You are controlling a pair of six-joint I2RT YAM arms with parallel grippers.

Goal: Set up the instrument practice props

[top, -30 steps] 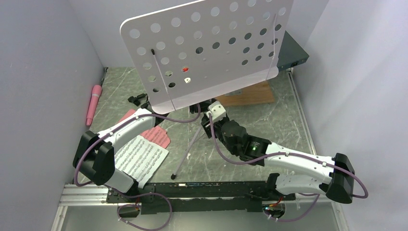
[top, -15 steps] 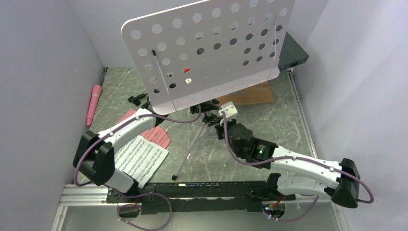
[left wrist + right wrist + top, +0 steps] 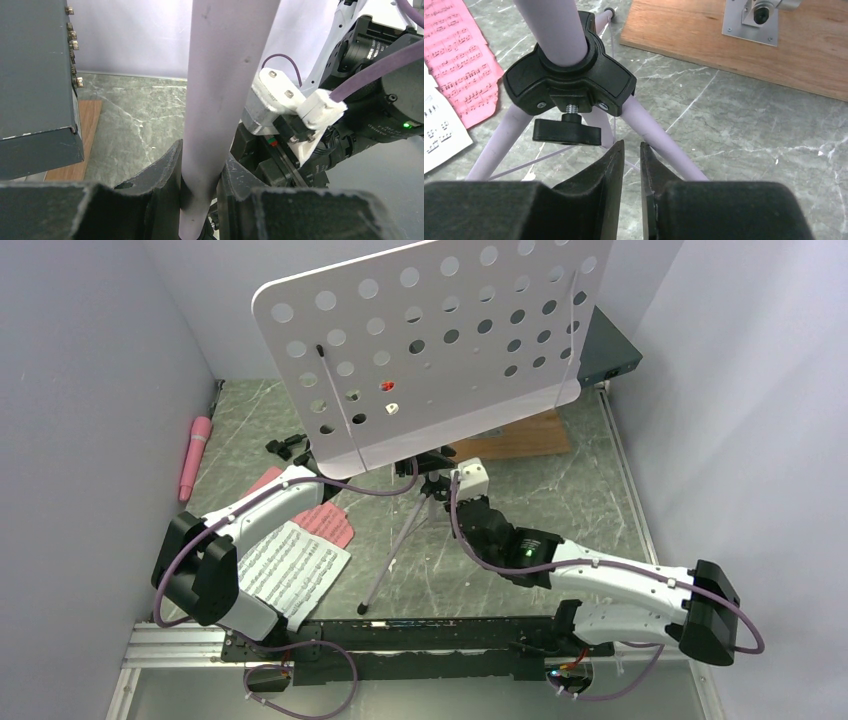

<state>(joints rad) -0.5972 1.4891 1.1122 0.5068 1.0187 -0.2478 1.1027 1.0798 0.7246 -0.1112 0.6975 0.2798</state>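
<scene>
The pale lavender perforated metal music-stand desk (image 3: pixel 430 350) stands tilted above the marbled grey-green tabletop (image 3: pixel 749 125) on its smooth tubular tripod (image 3: pixel 220 100). The left gripper (image 3: pixel 200 175) clamps the tube. The right gripper (image 3: pixel 631 155) sits beneath the black plastic hub (image 3: pixel 569 75), jaws nearly together; whether they pinch anything cannot be told.

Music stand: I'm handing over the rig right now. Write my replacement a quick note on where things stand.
Left gripper: shut on the stand's pole.
Right gripper: nearly closed just below the tripod hub, beside a leg; unclear whether it pinches anything.
Done: desk is up on the pole, legs spread.
Left: music sheets lie flat beside the legs; pink microphone lies further left. Neither is placed.
</scene>
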